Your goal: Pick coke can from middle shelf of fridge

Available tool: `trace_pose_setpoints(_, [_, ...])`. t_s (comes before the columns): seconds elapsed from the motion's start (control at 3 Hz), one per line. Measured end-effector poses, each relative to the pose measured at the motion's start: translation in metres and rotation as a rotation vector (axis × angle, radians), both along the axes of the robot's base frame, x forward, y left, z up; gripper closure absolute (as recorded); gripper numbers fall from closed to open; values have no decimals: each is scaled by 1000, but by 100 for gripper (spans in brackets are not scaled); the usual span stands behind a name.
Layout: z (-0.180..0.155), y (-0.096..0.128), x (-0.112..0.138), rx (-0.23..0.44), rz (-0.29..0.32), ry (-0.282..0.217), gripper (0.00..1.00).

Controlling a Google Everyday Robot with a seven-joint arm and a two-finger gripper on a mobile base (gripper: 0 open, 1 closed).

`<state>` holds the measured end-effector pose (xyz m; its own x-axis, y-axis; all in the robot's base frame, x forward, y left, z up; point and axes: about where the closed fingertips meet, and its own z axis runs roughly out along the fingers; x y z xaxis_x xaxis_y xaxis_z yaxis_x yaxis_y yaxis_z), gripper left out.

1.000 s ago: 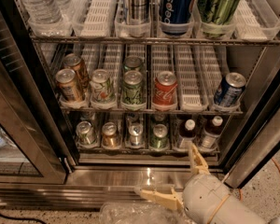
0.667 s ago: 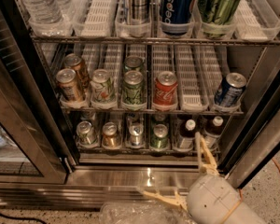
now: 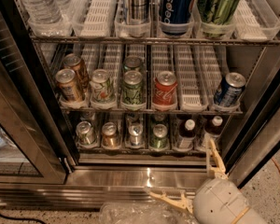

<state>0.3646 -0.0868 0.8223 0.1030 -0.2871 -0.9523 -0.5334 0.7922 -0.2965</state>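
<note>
The gripper (image 3: 183, 171) is in the lower right of the frame, low in front of the fridge (image 3: 130, 177), at the height of its stainless steel base. Its two pale fingers (image 3: 213, 158) are spread far apart and nothing is between them: one points up toward the lowest rack, the other points to the left over the floor. The jaws are released and touch no can.

The coke can (image 3: 164, 90) stands upright on the middle shelf (image 3: 189, 85), a little right of the centre of the frame, at the front edge of its white lane tray. Just to its left stands a green can (image 3: 132, 86), with a second green can behind that one. The lane at its right is free, and a blue can (image 3: 229, 89) stands at the right end of the row. At the left end are a white can with green print (image 3: 101, 85) and two brown cans (image 3: 69, 84).

On the rack above stands a tall Pepsi can (image 3: 177, 4). The rack below holds small cans and two dark bottles (image 3: 187, 132). A crumpled clear plastic sheet (image 3: 130, 213) lies at the bottom edge of the frame, beside the gripper's body.
</note>
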Motion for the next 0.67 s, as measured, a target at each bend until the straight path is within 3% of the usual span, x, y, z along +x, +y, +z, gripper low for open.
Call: trace_pose_setpoints(0.67, [12, -6, 27, 44, -84, 90, 0])
